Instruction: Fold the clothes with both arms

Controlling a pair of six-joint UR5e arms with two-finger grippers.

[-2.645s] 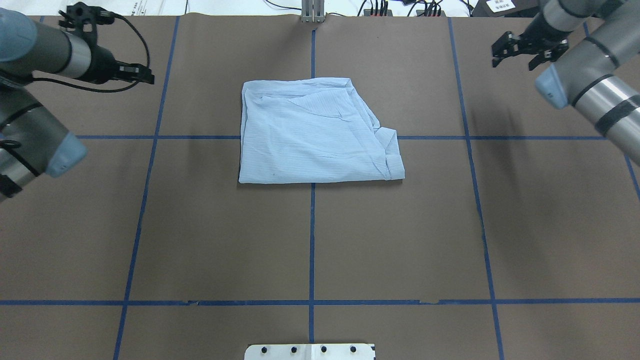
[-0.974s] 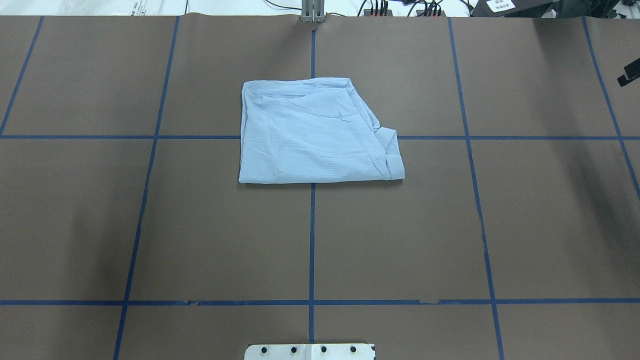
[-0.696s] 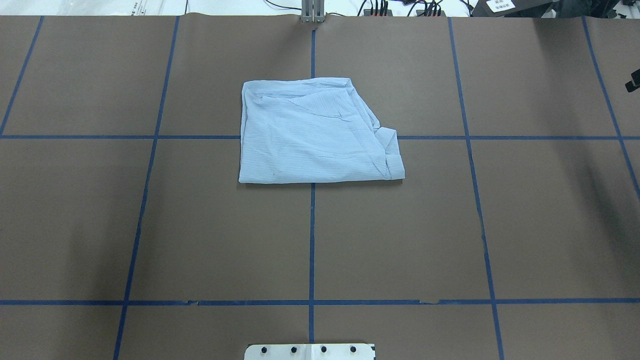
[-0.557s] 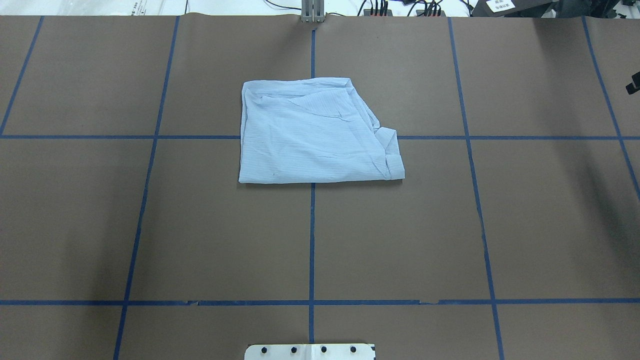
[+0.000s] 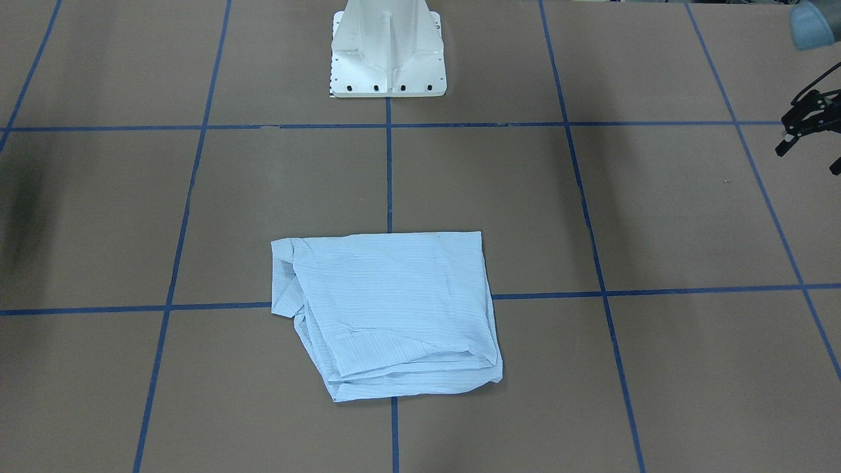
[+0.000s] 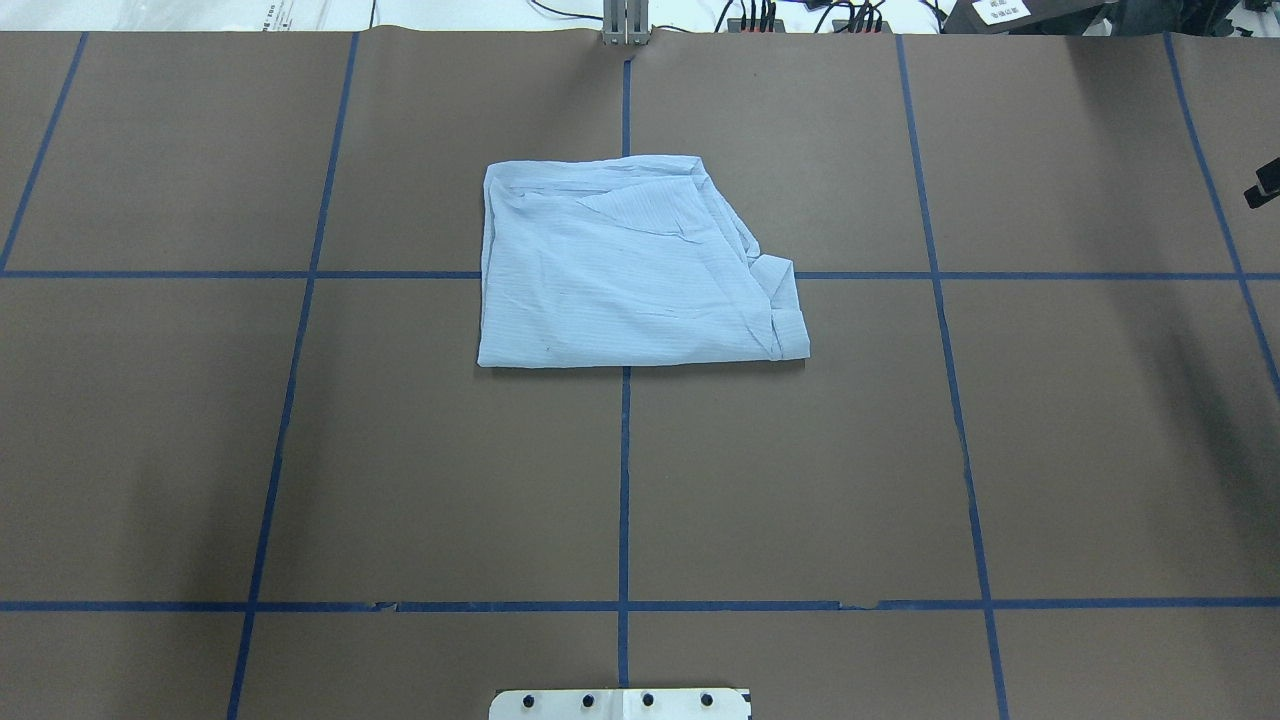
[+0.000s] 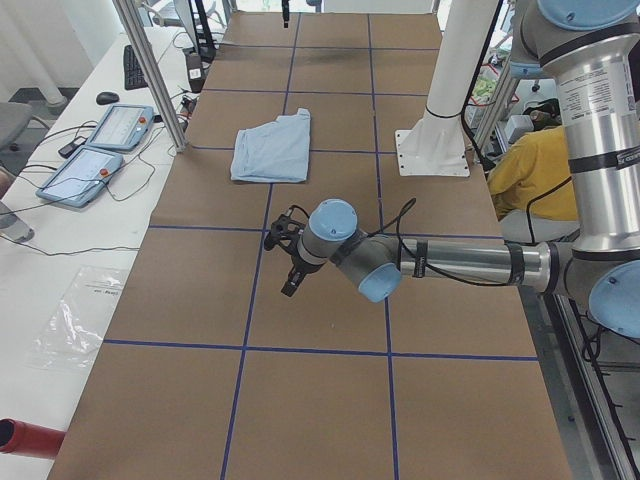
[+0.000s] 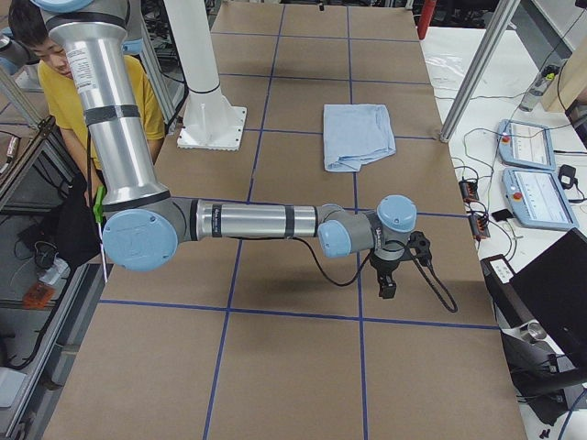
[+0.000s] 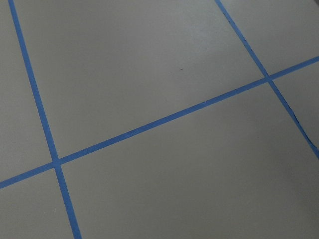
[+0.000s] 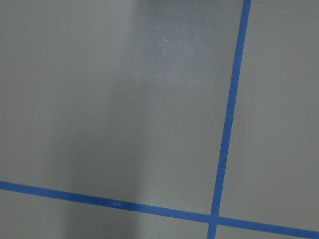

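The light-blue striped shirt lies folded into a rough square at the table's middle, and also shows in the front view. Neither gripper touches it. My left gripper hangs at the front view's right edge, fingers apart and empty; the left side view shows it raised over the brown paper, far from the shirt. Of my right gripper only a black tip shows at the overhead view's right edge. The right side view shows it near the table's edge; I cannot tell if it is open.
Blue tape lines grid the brown paper. The white pedestal base stands at the robot's side. Teach pendants lie on the side bench, and a person in yellow sits behind the robot. Both wrist views show only paper and tape.
Both arms have drawn outward from the far corners and left the overhead view, save the right gripper's tip, which has drifted slightly at the edge. The shirt has not moved.
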